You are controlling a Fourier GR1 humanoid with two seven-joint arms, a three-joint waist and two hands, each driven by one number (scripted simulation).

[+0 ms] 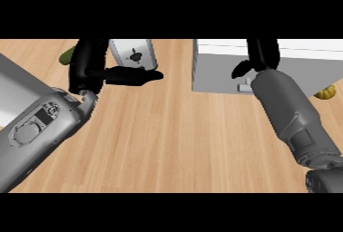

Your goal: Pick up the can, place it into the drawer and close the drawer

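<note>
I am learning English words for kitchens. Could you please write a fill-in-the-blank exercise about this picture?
1. The left hand is beside the silver ___.
2. The right hand is over the grey ___.
3. The counter is made of light ___.

Missing words: can; drawer; wood.

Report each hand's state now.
Left hand: open, holding nothing, beside the can.
Right hand: over the drawer, fingers cannot be told.
</note>
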